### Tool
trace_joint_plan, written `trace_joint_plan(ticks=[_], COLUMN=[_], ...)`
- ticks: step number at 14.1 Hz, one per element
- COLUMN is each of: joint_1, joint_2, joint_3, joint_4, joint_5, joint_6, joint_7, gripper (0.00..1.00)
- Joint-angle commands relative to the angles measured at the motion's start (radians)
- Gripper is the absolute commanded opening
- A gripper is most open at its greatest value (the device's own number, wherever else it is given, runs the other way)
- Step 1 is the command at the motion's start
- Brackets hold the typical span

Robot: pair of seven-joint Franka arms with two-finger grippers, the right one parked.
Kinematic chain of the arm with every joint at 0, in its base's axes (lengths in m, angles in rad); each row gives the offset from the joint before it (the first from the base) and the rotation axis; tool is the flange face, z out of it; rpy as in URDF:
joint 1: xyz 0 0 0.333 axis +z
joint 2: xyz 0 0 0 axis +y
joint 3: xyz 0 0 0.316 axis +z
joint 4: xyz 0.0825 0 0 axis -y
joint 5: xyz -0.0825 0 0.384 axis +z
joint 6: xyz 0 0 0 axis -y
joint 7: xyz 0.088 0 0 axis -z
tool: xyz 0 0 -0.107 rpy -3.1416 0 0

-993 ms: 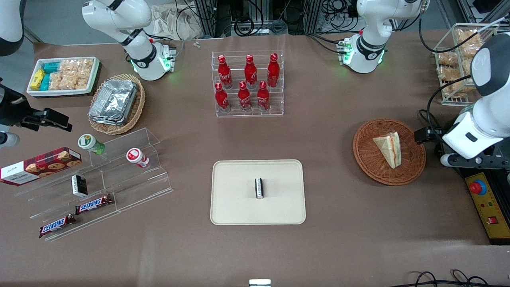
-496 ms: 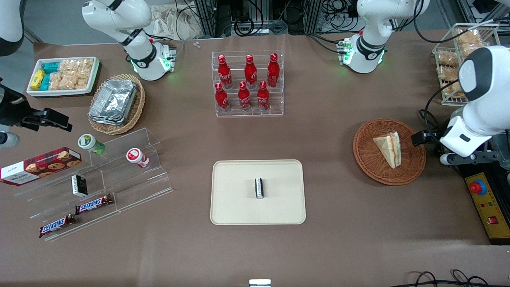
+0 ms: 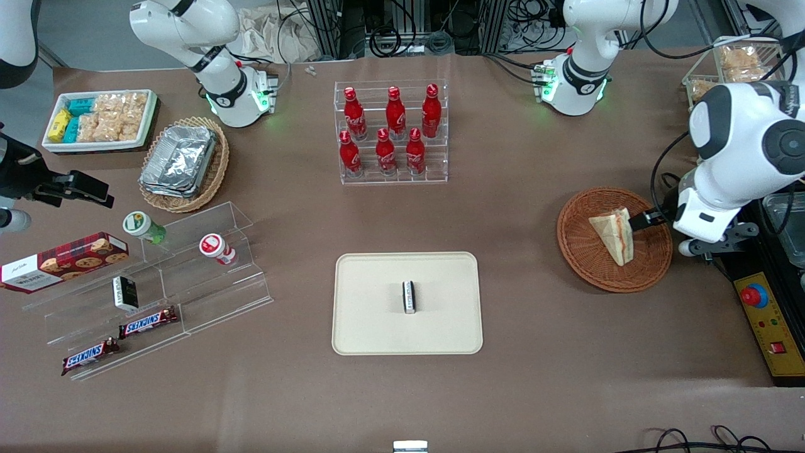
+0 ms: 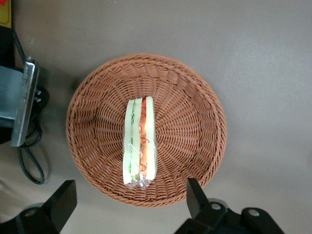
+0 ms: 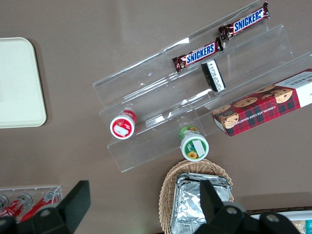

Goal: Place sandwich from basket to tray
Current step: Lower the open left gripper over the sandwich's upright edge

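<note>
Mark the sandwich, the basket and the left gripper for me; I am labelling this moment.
sandwich (image 4: 140, 144): left wrist view, on its filling edge.
basket (image 4: 195, 122): left wrist view, on its bare woven wall.
gripper (image 4: 131, 200): left wrist view, midway between its open fingertips, above the basket's rim.

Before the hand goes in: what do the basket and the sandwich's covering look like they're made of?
Basket: woven wicker, reddish-brown, matte; the ribbed weave shows. Sandwich: pale bread, seemingly in clear film, since crinkled glints show at one end. The hand hovers open above them.
</note>
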Motion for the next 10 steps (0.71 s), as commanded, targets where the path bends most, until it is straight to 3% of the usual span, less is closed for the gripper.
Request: trace_joint_plan(ticks=[1,10], joint_1=[-0.007,-0.007], joint_2=[-0.034,-0.008], joint_3=[-0.002,-0.005], joint_4=[-0.099,-0.21], joint_5=[-0.005,-0.005], joint_6=[0.089,0.282], joint_7=[-0.032,-0.035], gripper=[1.0,1.0])
